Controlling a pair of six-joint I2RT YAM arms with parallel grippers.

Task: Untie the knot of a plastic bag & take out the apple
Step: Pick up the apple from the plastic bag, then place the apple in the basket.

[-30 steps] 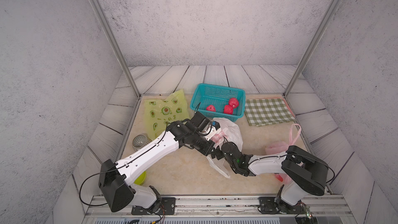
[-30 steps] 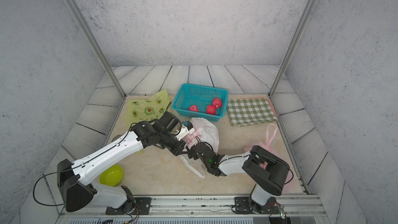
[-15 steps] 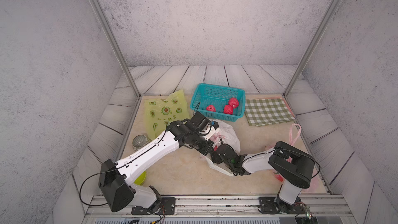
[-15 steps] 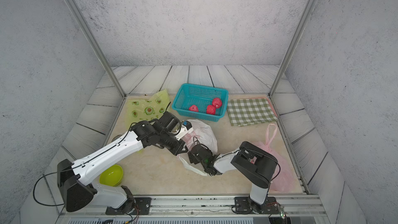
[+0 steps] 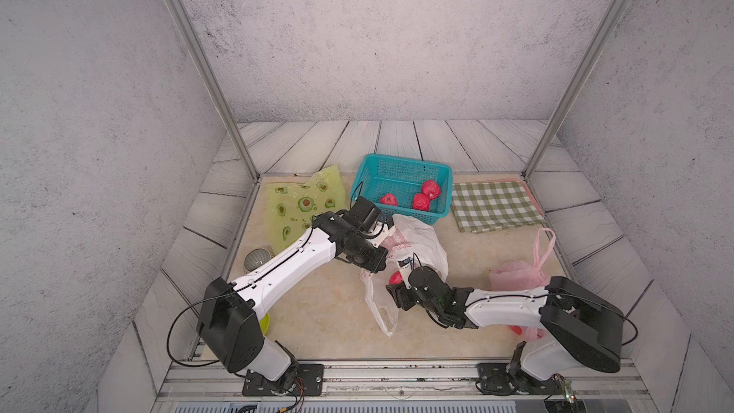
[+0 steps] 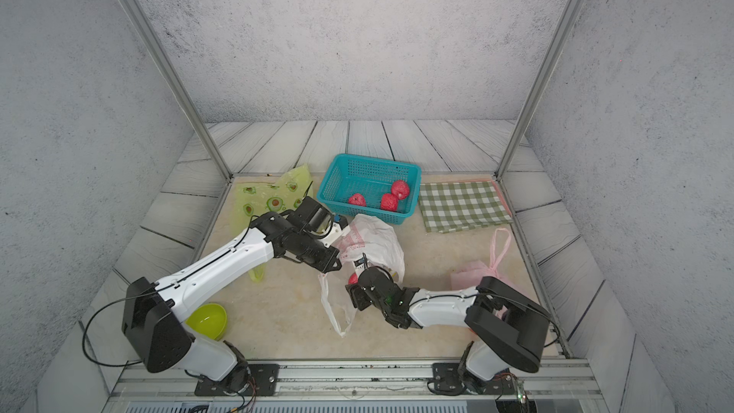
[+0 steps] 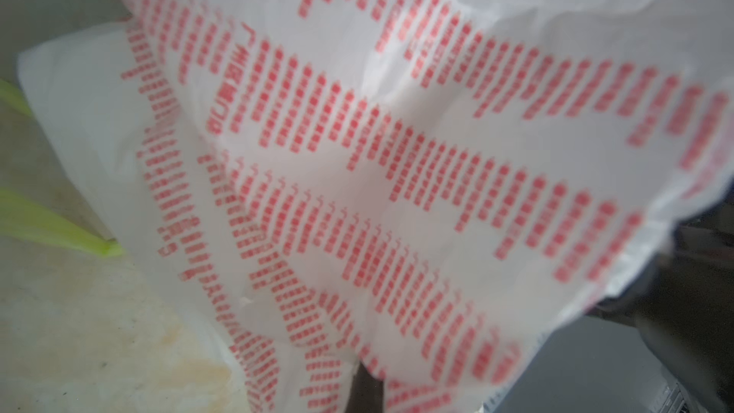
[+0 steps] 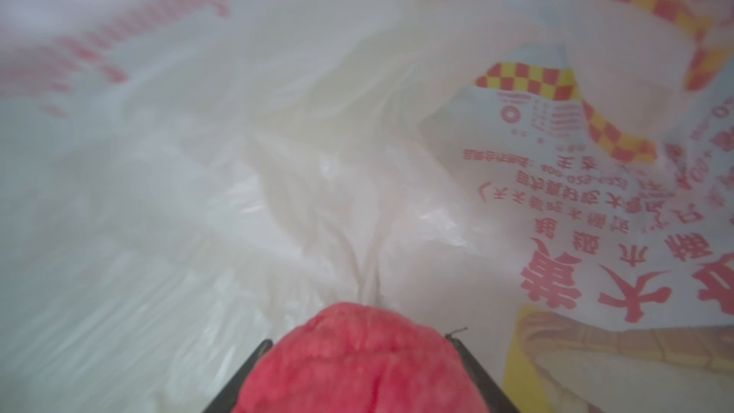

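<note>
1. The white plastic bag (image 5: 421, 244) lies near the middle of the counter (image 5: 317, 311), just in front of the teal basket (image 5: 405, 158) that stands at the far edge
2. The left end effector (image 5: 379, 262) is closed on the printed film at the bag's left side; lifting that edge probably serves to hold the mouth open and stop the bag from sliding
3. In the left wrist view the red-lettered film stretches right across the lens, which fits a pinch on the film itself
4. The right end effector (image 8: 359, 337) reaches into the mouth from the near side and grips the apple (image 8: 365, 359); its two dark fingers (image 8: 246, 371) press against both flanks of the fruit
5. In a top view the apple shows as a red patch (image 5: 395, 278) at the bag's open near end, inside the rim and not yet clear of it
6. One loose handle (image 5: 381, 311) trails toward the near edge, so the knot looks undone and the step in hand is the removal
7. The next move likely calls for a straight pull back toward the near edge while the left side holds firm
8. The thin film may cling to the fruit or catch on a finger and drag the bag along
</note>
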